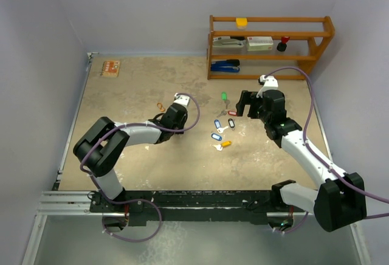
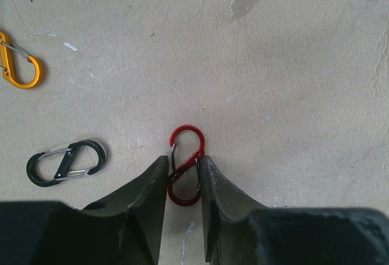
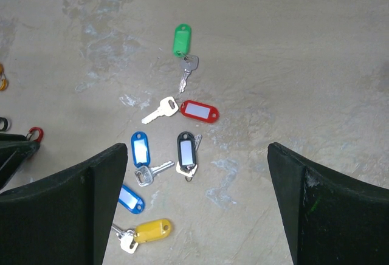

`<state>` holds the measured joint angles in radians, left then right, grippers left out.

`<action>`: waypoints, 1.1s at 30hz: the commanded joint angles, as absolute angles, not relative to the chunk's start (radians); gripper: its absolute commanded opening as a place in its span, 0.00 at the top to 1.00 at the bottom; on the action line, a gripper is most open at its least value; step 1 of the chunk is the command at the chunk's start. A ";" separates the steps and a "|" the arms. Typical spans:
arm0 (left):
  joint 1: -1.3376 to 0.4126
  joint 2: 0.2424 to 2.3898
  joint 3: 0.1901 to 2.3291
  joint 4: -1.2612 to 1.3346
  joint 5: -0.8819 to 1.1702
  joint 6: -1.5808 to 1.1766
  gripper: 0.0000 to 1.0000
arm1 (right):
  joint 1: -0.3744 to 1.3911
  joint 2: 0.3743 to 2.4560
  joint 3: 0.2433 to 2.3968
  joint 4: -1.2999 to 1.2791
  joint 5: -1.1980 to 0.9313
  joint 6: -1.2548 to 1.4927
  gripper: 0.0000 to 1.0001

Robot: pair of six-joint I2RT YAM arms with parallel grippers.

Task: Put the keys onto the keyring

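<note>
My left gripper [image 2: 183, 161] has its fingers tight on either side of a red clip [image 2: 183, 169], seemingly touching it; whether they pinch it I cannot tell. A black clip [image 2: 65, 163] and, farther off, an orange clip [image 2: 21, 70] lie to the left. My right gripper [image 3: 197, 148] is spread wide over the keys [image 3: 186, 149], which are scattered on the table [image 1: 134, 95].

Robot lab: arms [image 1: 137, 134] bolted to rail [image 1: 200, 199], walled tabletop [image 1: 140, 98].

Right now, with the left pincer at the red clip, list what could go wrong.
1. The red clip lies flat between the fingers of the left pincer; it may twist or slip out when squeezed.
2. The keys lie close together by the open right pincer; picking one could drag a neighbour.
</note>
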<state>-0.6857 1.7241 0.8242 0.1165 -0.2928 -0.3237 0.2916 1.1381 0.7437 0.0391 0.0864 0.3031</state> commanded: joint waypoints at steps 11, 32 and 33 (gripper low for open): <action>-0.681 1.722 0.803 0.028 -0.277 -0.349 1.00 | 0.291 1.126 0.737 0.055 0.097 0.295 0.00; -0.695 1.569 0.985 0.134 -0.495 -0.386 1.00 | 0.305 1.390 0.875 -0.033 -0.094 0.276 0.19; -0.695 1.571 1.011 0.138 -0.508 -0.387 1.00 | 0.315 1.408 0.885 -0.036 -0.103 0.277 0.22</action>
<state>-0.6891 1.6260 0.9047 0.0437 -0.4122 -0.3527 0.2935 1.3563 0.7986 -0.0116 -0.0048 0.2863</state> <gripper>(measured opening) 0.024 0.832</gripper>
